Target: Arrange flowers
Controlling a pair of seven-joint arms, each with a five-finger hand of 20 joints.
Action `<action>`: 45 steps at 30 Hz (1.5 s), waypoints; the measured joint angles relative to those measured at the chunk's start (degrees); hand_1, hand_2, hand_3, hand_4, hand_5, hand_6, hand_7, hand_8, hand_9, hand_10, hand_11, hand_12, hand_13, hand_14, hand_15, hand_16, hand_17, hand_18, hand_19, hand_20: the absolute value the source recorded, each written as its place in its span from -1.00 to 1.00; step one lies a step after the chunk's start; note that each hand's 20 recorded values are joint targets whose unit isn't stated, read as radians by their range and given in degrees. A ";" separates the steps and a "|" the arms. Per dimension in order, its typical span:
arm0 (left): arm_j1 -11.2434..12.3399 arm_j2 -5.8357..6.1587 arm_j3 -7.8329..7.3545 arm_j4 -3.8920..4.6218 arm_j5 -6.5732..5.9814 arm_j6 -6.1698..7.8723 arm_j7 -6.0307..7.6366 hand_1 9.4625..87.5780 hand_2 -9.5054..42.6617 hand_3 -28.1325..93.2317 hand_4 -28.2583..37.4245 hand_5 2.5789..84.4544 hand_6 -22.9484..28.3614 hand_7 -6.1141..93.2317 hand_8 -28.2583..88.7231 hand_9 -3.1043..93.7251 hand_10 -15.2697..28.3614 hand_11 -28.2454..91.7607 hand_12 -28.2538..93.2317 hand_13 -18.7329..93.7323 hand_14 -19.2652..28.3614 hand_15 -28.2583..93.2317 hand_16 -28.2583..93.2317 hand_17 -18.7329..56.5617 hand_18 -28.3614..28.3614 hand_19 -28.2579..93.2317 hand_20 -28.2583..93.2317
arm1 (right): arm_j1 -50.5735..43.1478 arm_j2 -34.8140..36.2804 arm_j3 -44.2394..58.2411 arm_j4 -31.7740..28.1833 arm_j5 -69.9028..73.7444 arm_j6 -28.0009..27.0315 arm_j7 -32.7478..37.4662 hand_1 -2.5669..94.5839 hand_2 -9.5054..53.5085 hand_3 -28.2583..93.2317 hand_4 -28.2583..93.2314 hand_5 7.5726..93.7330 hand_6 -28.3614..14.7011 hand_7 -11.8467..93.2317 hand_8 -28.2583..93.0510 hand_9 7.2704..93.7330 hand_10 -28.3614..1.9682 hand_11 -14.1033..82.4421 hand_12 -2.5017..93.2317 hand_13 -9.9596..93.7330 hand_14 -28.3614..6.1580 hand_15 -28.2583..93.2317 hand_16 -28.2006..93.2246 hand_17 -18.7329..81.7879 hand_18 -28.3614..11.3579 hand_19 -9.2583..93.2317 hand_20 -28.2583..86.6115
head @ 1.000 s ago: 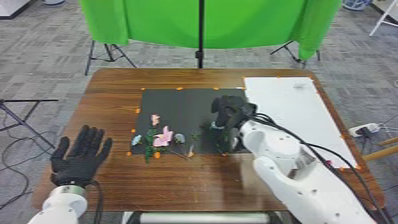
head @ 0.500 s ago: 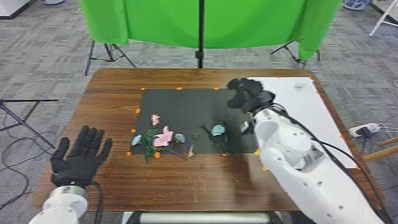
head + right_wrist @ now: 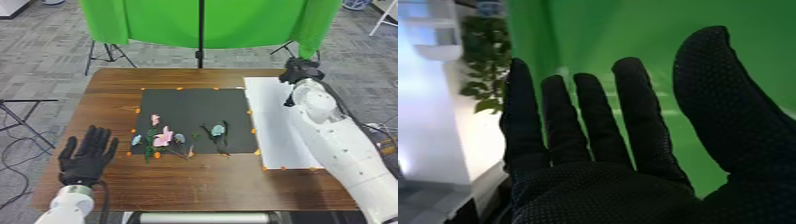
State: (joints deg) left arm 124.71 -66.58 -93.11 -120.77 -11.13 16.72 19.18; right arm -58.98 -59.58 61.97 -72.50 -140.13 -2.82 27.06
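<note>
The right hand [image 3: 302,71] has just swung off the black mat [image 3: 191,105], across the white sheet [image 3: 274,125], and out to the far right corner of the table [image 3: 178,187]; in the right wrist view its palm [image 3: 602,192] faces up against the green cloth [image 3: 593,30], fingers straight and a little spread, thumb standing well away from them, nothing in its hold; the left hand [image 3: 82,162], over the table's left side, has shifted only slightly and is likewise spread flat with nothing in it. What the move uncovers is the lone blue flower [image 3: 218,130] on the right part of the mat, with dark stems on either side of it; it lies where it showed once the hand had drawn off it; apart from it, on the mat's near left part, the large pink flower [image 3: 163,137] lies between a blue bloom [image 3: 136,140] and a pale blue one [image 3: 180,138], with a small pink flower [image 3: 155,119] just beyond. For the task, this reads as one placement finished and the arm clearing away; the layout looks well along, though the two groups sit apart; any further adjustment would call for a light pinch, since the thin stems could catch on a glove and drag their neighbours.
</note>
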 measured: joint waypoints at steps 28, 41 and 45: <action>-1.46 0.45 0.93 0.22 0.38 -2.08 0.13 -0.58 0.02 0.74 -1.00 0.15 0.32 -0.65 -0.68 -0.05 0.45 -0.14 -0.36 -0.10 0.52 0.16 -0.68 -0.69 0.51 0.16 -0.27 | 2.29 -2.82 4.47 9.22 -5.14 -15.06 -6.48 0.25 -1.00 0.63 -1.00 0.18 0.27 -0.45 -0.77 0.27 0.09 -0.40 -0.64 0.34 0.20 -0.18 -0.26 0.00 -0.29 0.34 -0.18; -1.43 0.42 0.86 0.22 0.36 -2.08 0.05 -0.58 0.02 0.74 -1.00 0.15 0.33 -0.65 -0.68 -0.05 0.45 -0.14 -0.36 -0.10 0.52 0.16 -0.68 -0.69 0.51 0.16 -0.27 | -2.10 0.02 1.95 4.11 0.59 -1.82 -2.22 0.38 -1.00 0.49 -1.00 0.66 0.31 -0.26 -0.53 0.85 0.21 -0.49 -0.10 0.71 0.28 -0.18 0.22 0.14 -0.49 0.47 0.19; -1.28 0.42 0.66 0.16 0.36 -2.08 0.04 -0.58 0.02 0.74 -1.00 0.15 0.32 -0.65 -0.68 -0.05 0.45 -0.13 -0.36 -0.10 0.52 0.16 -0.68 -0.69 0.51 0.16 -0.27 | -4.01 2.88 -1.56 0.49 1.46 5.03 -0.60 0.34 -1.00 0.55 -1.00 0.54 0.28 -0.09 -0.58 0.77 0.20 -0.38 -0.03 0.63 0.28 -0.07 0.23 0.07 -0.51 0.53 0.24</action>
State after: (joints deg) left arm 123.43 -66.16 -92.45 -120.61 -10.77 14.64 19.22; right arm -62.99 -56.70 60.41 -72.01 -138.67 2.20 26.46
